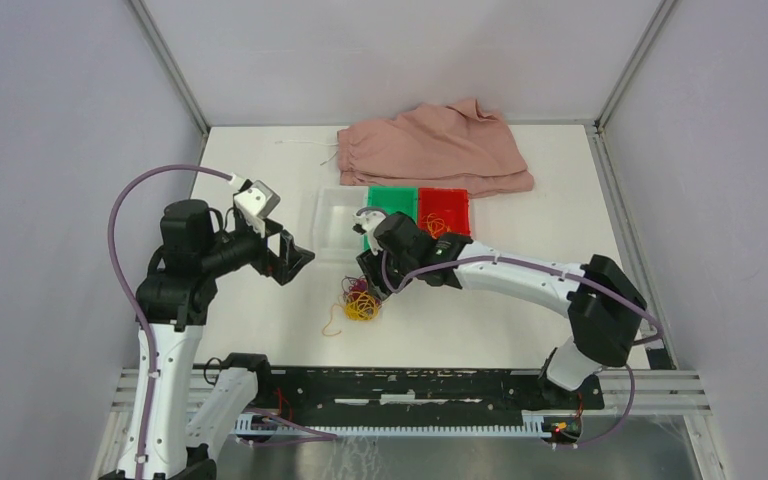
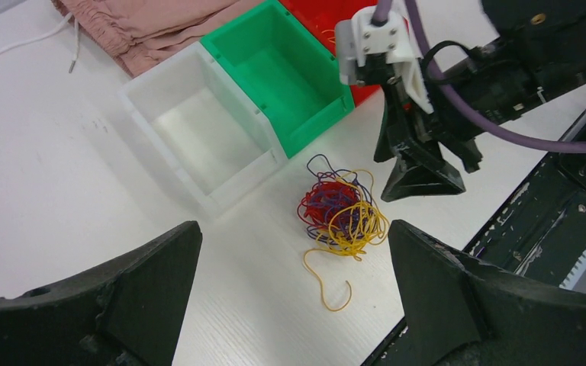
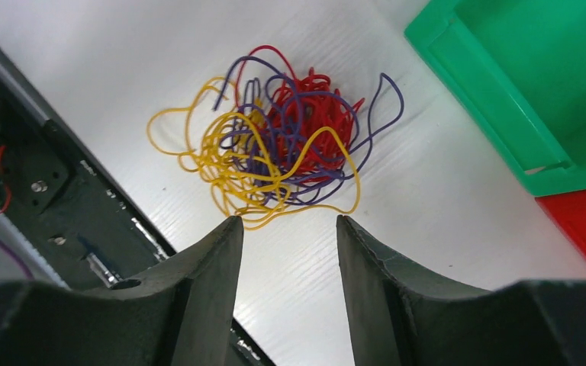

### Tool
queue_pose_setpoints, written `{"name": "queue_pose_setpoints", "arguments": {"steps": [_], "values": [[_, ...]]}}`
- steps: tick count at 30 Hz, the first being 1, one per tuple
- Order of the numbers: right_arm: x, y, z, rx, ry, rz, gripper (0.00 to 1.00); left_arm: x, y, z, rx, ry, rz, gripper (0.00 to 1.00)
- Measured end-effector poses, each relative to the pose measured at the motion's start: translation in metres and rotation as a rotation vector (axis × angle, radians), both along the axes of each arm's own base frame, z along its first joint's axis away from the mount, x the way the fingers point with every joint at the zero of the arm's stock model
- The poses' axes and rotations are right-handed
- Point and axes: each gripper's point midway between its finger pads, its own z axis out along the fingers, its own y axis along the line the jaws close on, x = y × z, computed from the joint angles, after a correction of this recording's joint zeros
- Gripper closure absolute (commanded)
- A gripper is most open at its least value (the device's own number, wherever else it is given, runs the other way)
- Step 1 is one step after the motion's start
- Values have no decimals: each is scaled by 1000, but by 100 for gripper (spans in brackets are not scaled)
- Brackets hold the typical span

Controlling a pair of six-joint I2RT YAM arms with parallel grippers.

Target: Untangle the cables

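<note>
The yellow, red and purple-blue cables lie knotted in one small ball (image 1: 360,300) on the white table, just in front of the bins. In the right wrist view the yellow cable (image 3: 229,164) loops on the left, the red cable (image 3: 313,114) bunches in the middle, and the purple cable (image 3: 385,114) arcs to the right. A loose yellow tail (image 2: 328,286) curls toward the table's near edge. My right gripper (image 3: 288,221) is open and empty, just above the ball's far side (image 1: 370,270). My left gripper (image 2: 294,229) is open wide and empty, left of the ball (image 1: 295,262).
A clear bin (image 1: 325,225), a green bin (image 1: 392,190) and a red bin (image 1: 457,195) stand in a row behind the ball; the red one holds some thin strands. A pink cloth (image 1: 435,148) with a white drawstring lies at the back. A black rail (image 1: 410,385) runs along the near edge.
</note>
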Motion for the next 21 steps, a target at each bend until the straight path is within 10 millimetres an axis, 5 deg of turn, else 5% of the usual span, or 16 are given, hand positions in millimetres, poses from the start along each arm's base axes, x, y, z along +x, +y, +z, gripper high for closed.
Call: {"name": "queue_pose_setpoints", "arguments": {"steps": [7, 21], "values": [[6, 5, -30, -55, 51, 11, 43, -4, -3, 0, 7, -9, -35, 1], [-12, 42, -15, 108, 144, -66, 55, -10, -2, -6, 32, -2, -59, 1]]}}
